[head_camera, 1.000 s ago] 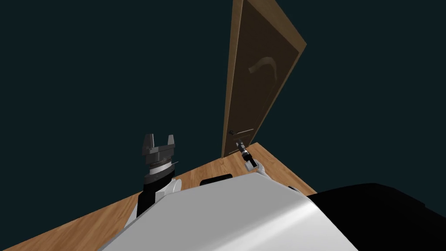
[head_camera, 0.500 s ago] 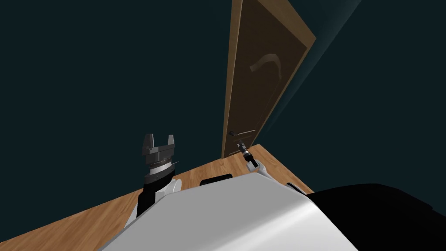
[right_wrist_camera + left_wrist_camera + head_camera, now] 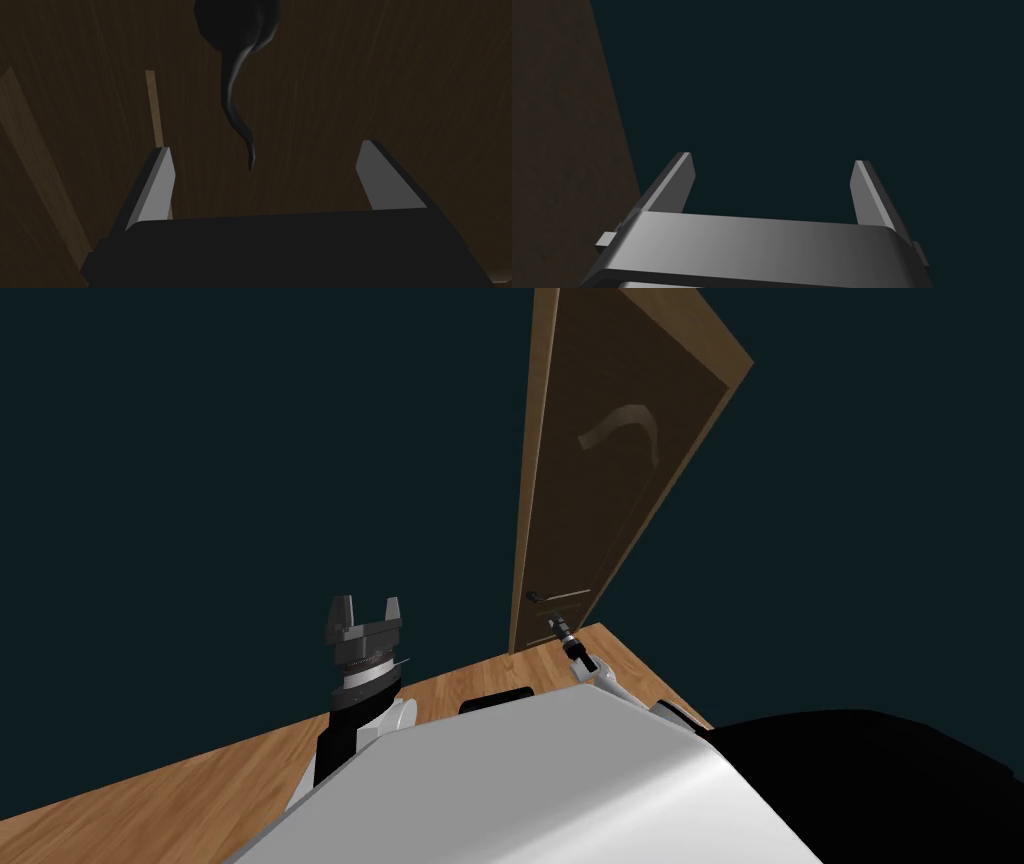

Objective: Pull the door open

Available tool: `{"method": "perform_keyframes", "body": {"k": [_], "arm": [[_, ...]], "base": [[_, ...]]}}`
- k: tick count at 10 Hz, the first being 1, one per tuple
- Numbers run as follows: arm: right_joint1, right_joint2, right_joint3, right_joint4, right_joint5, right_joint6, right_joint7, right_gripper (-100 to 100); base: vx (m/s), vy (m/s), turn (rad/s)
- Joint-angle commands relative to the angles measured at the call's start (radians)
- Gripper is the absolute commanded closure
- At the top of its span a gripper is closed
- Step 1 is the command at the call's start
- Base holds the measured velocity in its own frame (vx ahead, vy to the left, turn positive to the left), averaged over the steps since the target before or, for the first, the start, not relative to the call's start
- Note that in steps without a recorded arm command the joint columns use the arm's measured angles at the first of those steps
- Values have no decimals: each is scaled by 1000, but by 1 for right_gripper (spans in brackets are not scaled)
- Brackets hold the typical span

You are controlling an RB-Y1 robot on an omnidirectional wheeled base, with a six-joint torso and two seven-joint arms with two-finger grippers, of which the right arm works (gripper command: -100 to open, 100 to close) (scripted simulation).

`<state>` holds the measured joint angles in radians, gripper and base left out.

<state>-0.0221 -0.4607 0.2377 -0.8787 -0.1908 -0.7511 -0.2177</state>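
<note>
Right gripper faces the brown door at close range, its two fingers spread apart and clamped on nothing. The tip of the dark curved lever handle hangs between them, touching neither. Left gripper is held up before the dark wall, fingers likewise apart. The door rises from the far edge of the wooden floor.
</note>
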Motion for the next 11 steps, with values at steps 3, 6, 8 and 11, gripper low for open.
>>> {"method": "perform_keyframes", "body": {"k": [3, 6, 8, 11], "arm": [[-13, -8, 6, 35, -4, -10, -6, -100], [-9, -30, -31, 96, -22, -48, -24, -100], [-6, -45, -59, 140, -36, -75, -37, -100], [-3, -57, -81, 175, -47, -97, -47, -100]], "base": [[8, -23, 44], [163, 47, 192], [229, 43, 236], [188, 16, 150]]}}
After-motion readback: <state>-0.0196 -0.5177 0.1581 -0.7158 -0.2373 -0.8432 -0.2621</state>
